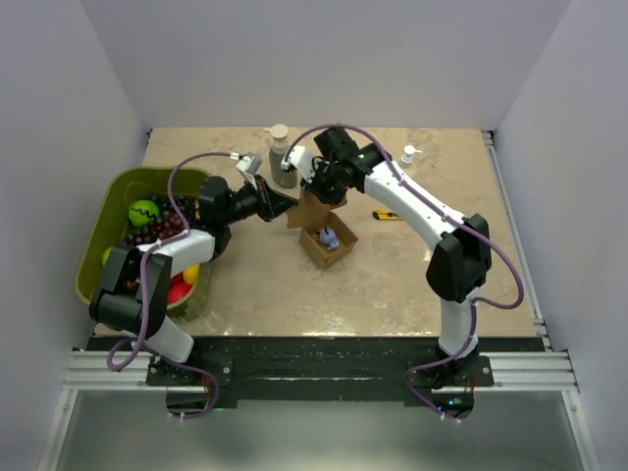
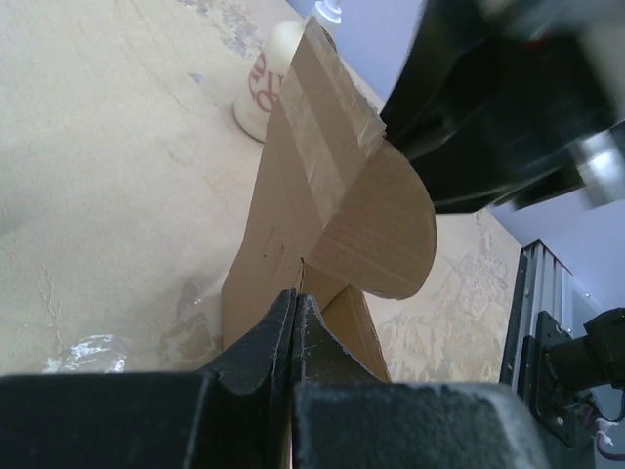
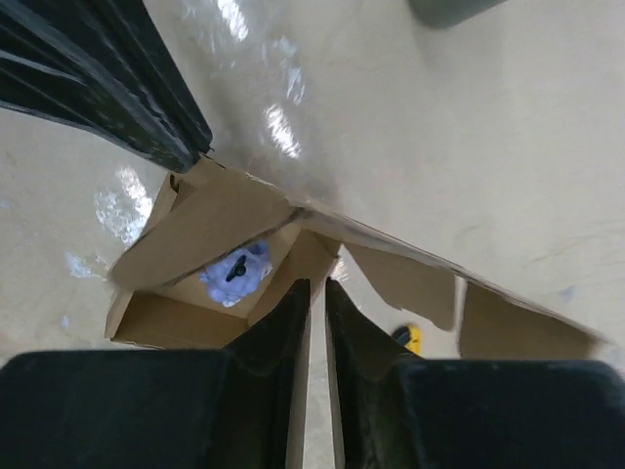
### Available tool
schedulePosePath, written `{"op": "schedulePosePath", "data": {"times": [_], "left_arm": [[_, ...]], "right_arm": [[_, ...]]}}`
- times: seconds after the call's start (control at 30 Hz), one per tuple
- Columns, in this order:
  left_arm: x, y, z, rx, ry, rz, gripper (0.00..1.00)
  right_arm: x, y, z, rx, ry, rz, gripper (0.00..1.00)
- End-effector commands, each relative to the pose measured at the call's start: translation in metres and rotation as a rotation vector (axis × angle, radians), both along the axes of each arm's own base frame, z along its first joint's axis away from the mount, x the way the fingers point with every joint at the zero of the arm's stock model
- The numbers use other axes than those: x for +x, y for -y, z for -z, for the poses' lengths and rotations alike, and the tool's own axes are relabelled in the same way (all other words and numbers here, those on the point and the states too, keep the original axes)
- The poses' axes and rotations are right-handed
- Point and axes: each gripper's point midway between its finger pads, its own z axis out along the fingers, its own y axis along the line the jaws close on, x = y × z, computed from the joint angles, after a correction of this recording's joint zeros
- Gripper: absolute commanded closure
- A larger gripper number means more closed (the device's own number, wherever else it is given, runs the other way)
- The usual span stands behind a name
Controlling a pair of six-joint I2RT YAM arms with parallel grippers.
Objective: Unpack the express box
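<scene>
The express box (image 1: pixel 328 245) sits open at the table's middle, a brown carton with its flaps spread. A pale blue item (image 3: pixel 234 274) lies inside it and shows in the top view too (image 1: pixel 331 238). My left gripper (image 1: pixel 285 204) reaches in from the left and is shut on the edge of a raised, taped flap (image 2: pixel 332 195), fingertips pinched together (image 2: pixel 296 293). My right gripper (image 1: pixel 329 193) comes down from behind. Its jaws (image 3: pixel 317 283) stand almost together, with nothing between them. The left arm's dark finger (image 3: pixel 146 107) shows just beyond the box.
A green bin (image 1: pixel 108 226) holding a green ball, dark grapes and red and yellow fruit stands at the left. A grey pump bottle (image 1: pixel 282 157) stands behind the box, a small white bottle (image 1: pixel 407 154) at the back right. A yellow cutter (image 1: pixel 385 214) lies right of the box.
</scene>
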Motion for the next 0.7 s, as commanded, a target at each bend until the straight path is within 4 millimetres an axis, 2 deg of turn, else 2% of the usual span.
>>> {"op": "schedulePosePath", "data": {"times": [0.0, 0.03, 0.1, 0.13, 0.23, 0.27, 0.3, 0.5, 0.67], "left_arm": [[-0.002, -0.006, -0.020, -0.049, 0.024, -0.031, 1.00], [-0.001, -0.007, -0.019, -0.052, 0.011, -0.041, 1.00], [0.000, -0.010, -0.014, -0.058, -0.012, -0.054, 1.00], [0.000, -0.011, -0.012, -0.057, -0.015, -0.059, 1.00], [0.001, -0.013, -0.008, -0.054, -0.022, -0.067, 1.00], [0.001, -0.014, -0.008, -0.053, -0.024, -0.067, 1.00], [0.000, -0.014, -0.006, -0.052, -0.025, -0.064, 1.00], [0.000, -0.014, -0.004, -0.053, -0.039, -0.066, 1.00], [-0.001, -0.015, 0.001, -0.056, -0.057, -0.071, 1.00]], "right_arm": [[-0.016, 0.000, -0.012, 0.048, -0.022, -0.022, 0.88], [-0.023, 0.001, -0.004, 0.044, -0.047, -0.033, 0.88], [-0.032, 0.003, -0.005, 0.055, -0.056, -0.052, 0.88], [-0.039, 0.005, 0.006, 0.048, -0.080, -0.068, 0.87], [-0.051, 0.012, 0.023, 0.026, -0.122, -0.065, 0.79], [-0.051, 0.015, 0.029, 0.019, -0.130, -0.053, 0.68], [-0.051, 0.016, 0.032, 0.015, -0.133, -0.039, 0.65], [-0.054, 0.017, 0.057, -0.005, -0.190, -0.008, 0.64], [-0.045, 0.021, 0.085, -0.069, -0.215, 0.032, 0.64]]}}
